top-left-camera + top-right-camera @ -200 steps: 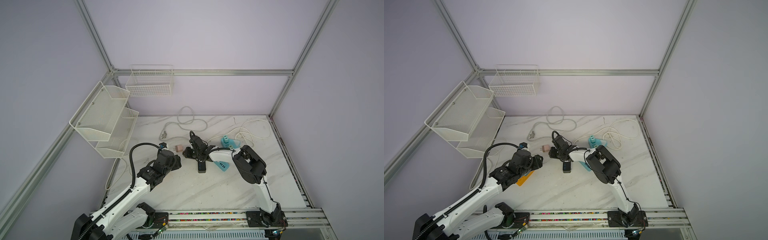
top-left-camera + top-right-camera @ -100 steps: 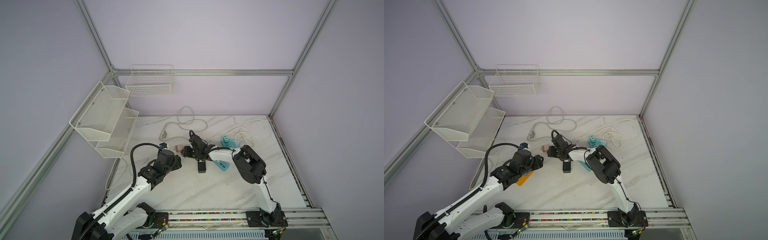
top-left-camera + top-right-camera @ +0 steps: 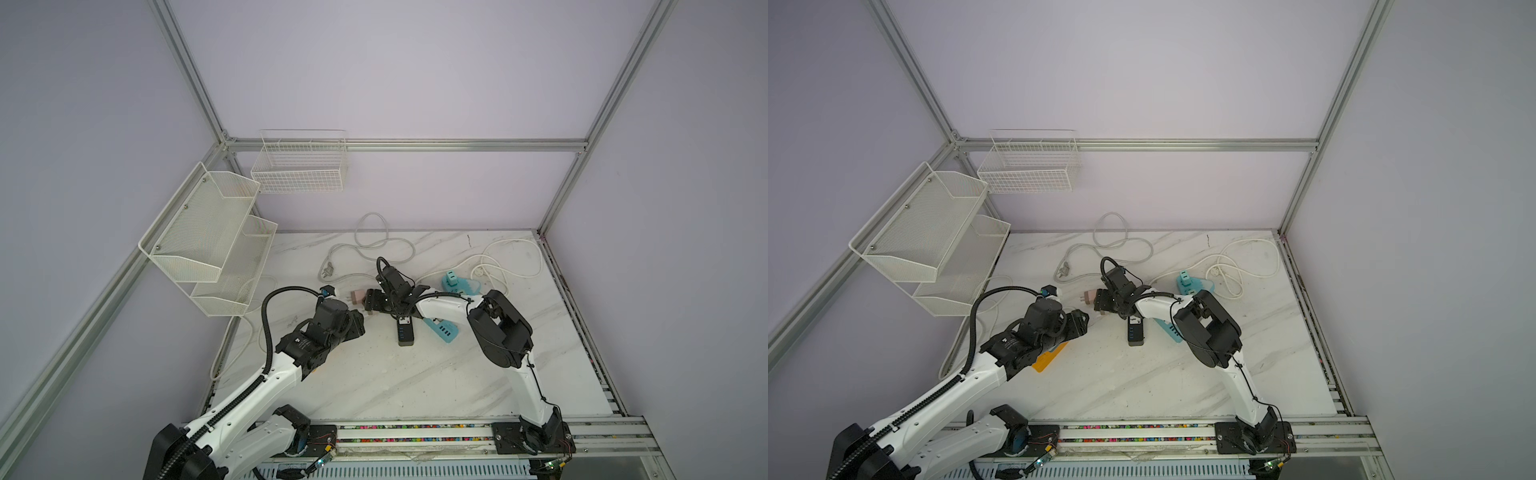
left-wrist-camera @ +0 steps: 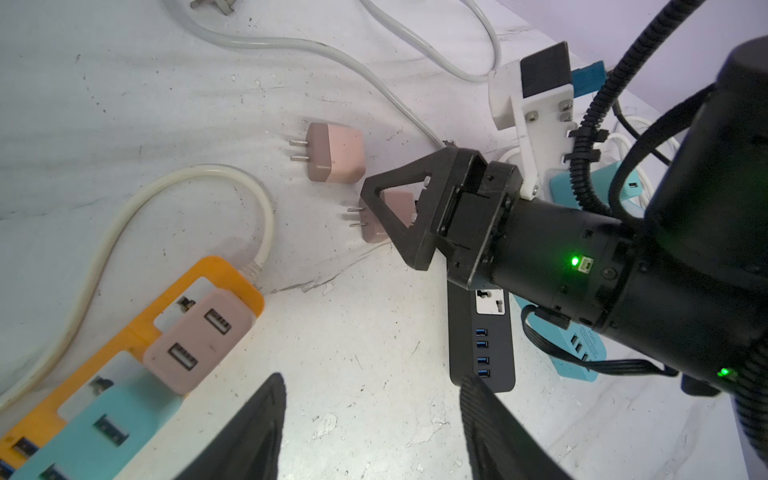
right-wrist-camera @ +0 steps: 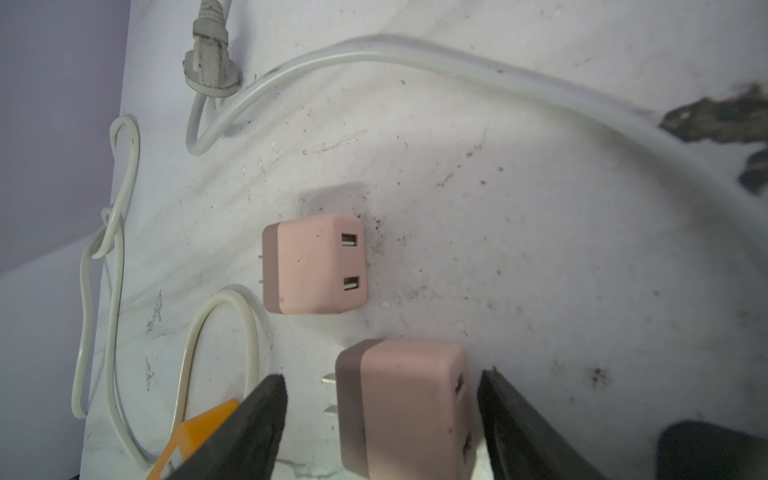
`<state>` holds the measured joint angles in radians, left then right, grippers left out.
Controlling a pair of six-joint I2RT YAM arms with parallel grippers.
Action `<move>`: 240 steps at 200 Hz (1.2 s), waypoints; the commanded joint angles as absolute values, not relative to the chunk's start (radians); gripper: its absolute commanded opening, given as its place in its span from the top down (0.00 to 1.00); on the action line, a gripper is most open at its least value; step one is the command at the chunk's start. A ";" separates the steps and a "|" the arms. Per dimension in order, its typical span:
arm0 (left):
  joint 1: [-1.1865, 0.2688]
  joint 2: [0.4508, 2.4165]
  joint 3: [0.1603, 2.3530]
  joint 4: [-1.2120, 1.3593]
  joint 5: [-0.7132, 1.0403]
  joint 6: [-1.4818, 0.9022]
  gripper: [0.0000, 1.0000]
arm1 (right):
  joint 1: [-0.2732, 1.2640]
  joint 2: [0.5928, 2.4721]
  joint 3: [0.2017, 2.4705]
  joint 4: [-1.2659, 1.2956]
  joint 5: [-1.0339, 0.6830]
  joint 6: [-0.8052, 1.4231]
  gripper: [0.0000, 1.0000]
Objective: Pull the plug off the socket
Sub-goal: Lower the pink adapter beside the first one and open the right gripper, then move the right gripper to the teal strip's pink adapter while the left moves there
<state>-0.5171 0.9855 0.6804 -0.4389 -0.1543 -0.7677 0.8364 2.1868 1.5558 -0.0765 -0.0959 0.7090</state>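
Observation:
An orange socket strip (image 4: 224, 274) lies at the left, partly under my left arm in a top view (image 3: 1044, 359). A pink plug (image 4: 199, 340) and a teal plug (image 4: 104, 428) sit in it. My left gripper (image 4: 372, 382) hovers open beside the strip with bare table between its fingers. My right gripper (image 5: 380, 386) is open. A loose pink plug (image 5: 407, 407) sits between its fingers, with a gap on each side and its prongs bare. Another loose pink plug (image 5: 316, 264) lies just beyond it, also seen in both top views (image 3: 356, 296) (image 3: 1089, 296).
A black power strip (image 3: 405, 332) lies under the right wrist, with teal strips (image 3: 442, 330) (image 3: 457, 284) to its right. White cables (image 3: 374, 245) loop across the back of the table. Wire baskets (image 3: 216, 245) hang on the left wall.
My right gripper has gone from shut on the pink plug to open, and the plug now sits free between its fingers. The left arm has barely moved.

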 commanded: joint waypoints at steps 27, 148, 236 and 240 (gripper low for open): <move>-0.509 0.982 0.669 -0.395 -0.093 -0.792 0.27 | 0.839 2.020 1.546 -0.135 -0.076 0.647 0.15; -0.629 1.047 0.720 -0.297 0.011 -0.887 0.17 | 0.746 1.552 1.241 -0.298 0.010 0.538 0.03; -0.801 1.176 0.770 -0.244 -0.098 -0.953 0.16 | 0.715 1.449 1.074 -0.428 0.150 0.453 0.03; -0.804 1.183 0.773 -0.240 -0.098 -0.951 0.16 | 0.715 1.444 1.063 -0.427 0.153 0.451 0.03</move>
<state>-0.7811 1.1587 0.6834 -0.2924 -0.0605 -0.9302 0.7185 1.4956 1.1202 -0.3695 0.1017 0.4835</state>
